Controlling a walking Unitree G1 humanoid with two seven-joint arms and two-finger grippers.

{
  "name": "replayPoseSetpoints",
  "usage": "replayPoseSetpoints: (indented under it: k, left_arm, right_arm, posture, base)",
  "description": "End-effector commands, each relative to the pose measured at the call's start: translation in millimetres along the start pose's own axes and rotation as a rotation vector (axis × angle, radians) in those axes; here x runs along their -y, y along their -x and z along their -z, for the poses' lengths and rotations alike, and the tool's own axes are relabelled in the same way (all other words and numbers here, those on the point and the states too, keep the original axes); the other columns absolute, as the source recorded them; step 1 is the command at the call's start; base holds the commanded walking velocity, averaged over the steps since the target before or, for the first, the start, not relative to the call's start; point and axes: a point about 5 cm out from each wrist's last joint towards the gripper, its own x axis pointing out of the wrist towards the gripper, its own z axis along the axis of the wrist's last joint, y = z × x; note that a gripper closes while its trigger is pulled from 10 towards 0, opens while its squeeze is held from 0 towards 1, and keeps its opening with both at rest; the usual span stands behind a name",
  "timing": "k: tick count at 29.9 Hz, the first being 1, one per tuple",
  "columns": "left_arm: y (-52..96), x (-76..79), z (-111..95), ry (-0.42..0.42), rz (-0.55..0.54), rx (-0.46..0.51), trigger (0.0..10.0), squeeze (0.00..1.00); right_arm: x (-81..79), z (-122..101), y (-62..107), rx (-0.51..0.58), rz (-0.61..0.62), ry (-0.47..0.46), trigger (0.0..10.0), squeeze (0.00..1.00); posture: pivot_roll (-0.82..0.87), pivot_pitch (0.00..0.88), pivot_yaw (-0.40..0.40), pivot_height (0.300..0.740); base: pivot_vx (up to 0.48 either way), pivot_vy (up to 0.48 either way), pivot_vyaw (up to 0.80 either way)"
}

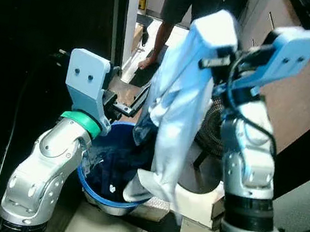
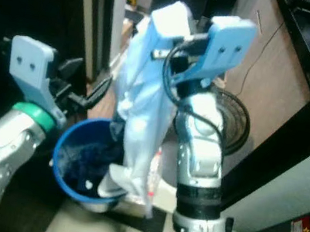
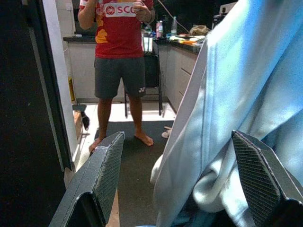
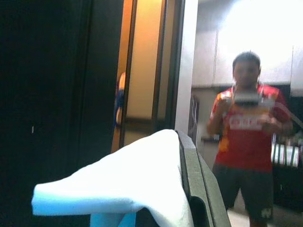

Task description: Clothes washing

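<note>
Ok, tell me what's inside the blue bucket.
Dark blue clothes fill the blue bucket. The pale shirt hanging from the right hand dips in, covering the right side.

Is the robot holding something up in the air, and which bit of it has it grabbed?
Yes. The right gripper is shut on the top end of a light blue garment, which hangs down to the blue tub. The left gripper is open, holding nothing.

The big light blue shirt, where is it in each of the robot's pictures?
Left eye view: the light blue shirt hangs in the middle, from the right end effector down to the blue bucket.
Right eye view: in the middle again, hanging over the same bucket.
Left wrist view: it covers the right side, beside the left end effector.
Right wrist view: a fold lies low in the middle.
Shared landmark: the person in the red shirt.
</note>
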Motion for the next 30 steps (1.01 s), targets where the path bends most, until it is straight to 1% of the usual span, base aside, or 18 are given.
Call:
replayPoseSetpoints:
  k: [1,4,5,6,9,10,12,13,14,15,16,17,18,19,20,21,27,30]
  left_arm:
    - [-0.7,1.6,0.2,0.0,0.008,-0.005,10.0,0.0]
    - [-1.1,1.5,1.1,0.0,0.008,-0.008,10.0,0.0]
    - [-1.1,1.5,1.1,0.0,0.008,-0.008,10.0,0.0]
    - [-1.4,1.6,1.2,0.0,0.007,-0.008,10.0,0.0]
    - [-1.5,1.6,1.4,0.0,0.007,-0.008,10.0,0.0]
    - [-1.5,1.6,1.5,0.0,0.006,-0.008,10.0,0.0]
    - [-1.5,1.6,1.5,0.0,0.006,-0.008,10.0,0.0]
    - [-1.5,1.6,1.8,0.0,0.005,-0.008,10.0,0.0]
    - [-1.5,1.6,1.8,0.0,0.005,-0.008,10.0,0.0]
    - [-1.6,1.8,2.1,0.001,0.005,-0.008,10.0,0.0]
    - [-1.6,1.8,2.1,0.001,0.005,-0.008,10.0,0.0]
    - [-2.1,2.3,2.5,0.002,0.006,-0.008,10.0,0.0]
    - [-2.1,2.3,2.5,0.002,0.006,-0.008,10.0,0.0]
    - [-2.6,2.8,2.8,0.003,0.008,-0.008,10.0,0.0]
    - [-2.6,2.8,2.8,0.003,0.008,-0.008,10.0,0.0]
    - [-3.1,3.1,3.0,0.004,0.009,-0.007,10.0,0.0]
    - [-3.5,3.7,3.4,0.006,0.01,-0.006,10.0,0.0]
    - [-2.8,3.6,3.6,0.005,0.008,-0.008,10.0,0.0]
  right_arm:
    - [1.6,-18.7,-6.9,0.106,0.007,0.009,10.0,0.0]
    - [3.6,-36.4,-20.5,0.187,0.001,0.021,10.0,0.0]
    - [3.6,-36.4,-20.5,0.187,0.001,0.021,10.0,0.0]
    - [5.3,-47.2,-26.9,0.235,-0.001,0.032,10.0,0.0]
    - [6.8,-57.7,-31.9,0.28,-0.005,0.045,10.0,0.0]
    - [8.1,-69.6,-36.6,0.331,-0.011,0.068,10.0,0.0]
    - [8.1,-69.6,-36.6,0.331,-0.011,0.068,10.0,0.0]
    - [9.0,-79.0,-40.0,0.374,-0.016,0.087,10.0,0.0]
    - [9.0,-79.0,-40.0,0.374,-0.016,0.087,10.0,0.0]
    - [9.6,-89.5,-43.8,0.421,-0.023,0.102,10.0,0.0]
    - [9.6,-89.5,-43.8,0.421,-0.023,0.102,10.0,0.0]
    - [10.1,-101.0,-47.8,0.472,-0.03,0.12,10.0,0.0]
    - [10.1,-101.0,-47.8,0.472,-0.03,0.12,10.0,0.0]
    - [10.6,-110.8,-51.0,0.517,-0.035,0.137,10.0,0.0]
    - [10.6,-110.8,-51.0,0.517,-0.035,0.137,10.0,0.0]
    - [11.3,-118.4,-53.5,0.549,-0.036,0.148,10.0,0.0]
    - [13.8,-121.1,-56.4,0.553,-0.024,0.151,10.0,0.0]
    - [13.6,-111.2,-55.4,0.51,-0.023,0.143,10.0,0.0]
  posture:
    - [0.1,0.089,-0.014,0.724]
    - [0.11,0.086,-0.015,0.724]
    - [0.11,0.086,-0.015,0.724]
    - [0.11,0.085,-0.016,0.724]
    - [0.11,0.084,-0.016,0.724]
    - [0.11,0.083,-0.016,0.724]
    - [0.11,0.083,-0.016,0.724]
    - [0.11,0.082,-0.016,0.724]
    - [0.11,0.082,-0.016,0.724]
    - [0.11,0.081,-0.015,0.724]
    - [0.11,0.081,-0.015,0.724]
    - [0.1,0.076,-0.014,0.724]
    - [0.1,0.076,-0.014,0.724]
    - [0.1,0.074,-0.013,0.724]
    - [0.1,0.074,-0.013,0.724]
    - [0.1,0.073,-0.014,0.724]
    - [0.1,0.073,-0.017,0.724]
    - [0.11,0.077,-0.017,0.724]
  base:
    - [0.0,0.0,0.0]
    - [0.0,0.0,0.0]
    - [0.0,0.0,0.0]
    - [0.0,0.0,0.0]
    - [0.0,0.0,0.0]
    - [0.0,0.0,0.0]
    - [0.0,0.0,0.0]
    - [0.0,0.0,0.0]
    - [0.0,0.0,0.0]
    - [0.0,0.0,0.0]
    - [0.0,0.0,0.0]
    - [0.0,0.0,0.0]
    - [0.0,0.0,0.0]
    - [0.0,0.0,0.0]
    - [0.0,0.0,0.0]
    - [0.0,0.0,0.0]
    - [0.0,0.0,0.0]
    - [0.0,0.0,0.0]
